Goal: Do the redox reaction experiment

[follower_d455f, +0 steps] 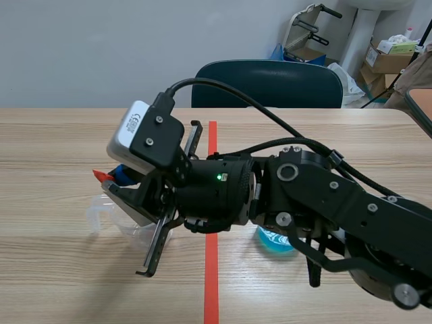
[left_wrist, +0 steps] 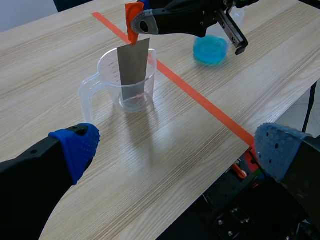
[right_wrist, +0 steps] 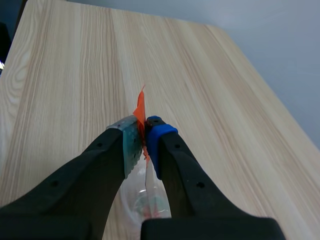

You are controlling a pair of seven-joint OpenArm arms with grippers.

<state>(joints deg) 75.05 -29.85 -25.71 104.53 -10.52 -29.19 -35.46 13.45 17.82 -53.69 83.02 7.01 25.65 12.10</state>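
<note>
A clear plastic measuring cup (left_wrist: pixel 102 65) with a handle stands on the wooden table left of the orange tape line. A grey metal strip (left_wrist: pixel 134 65) with an orange tab (left_wrist: pixel 133 20) at its top stands upright inside the cup. My right gripper (right_wrist: pixel 145 135) is shut on the orange tab (right_wrist: pixel 140 107), directly above the cup (right_wrist: pixel 150 200). In the scene view the right arm crosses the tape line to the cup (follower_d455f: pixel 108 216). My left gripper (left_wrist: pixel 175 145) hovers open, back from the cup, with nothing between its fingers. A clear cup of blue liquid (left_wrist: pixel 210 49) lies beyond the tape line.
The cup of blue liquid (follower_d455f: pixel 273 239) sits under the right arm, just right of the tape line. A dark chair (follower_d455f: pixel 266 84) stands behind the table's far edge, with cardboard boxes (follower_d455f: pixel 388 57) at the back right. The table's edge lies close beside my left gripper.
</note>
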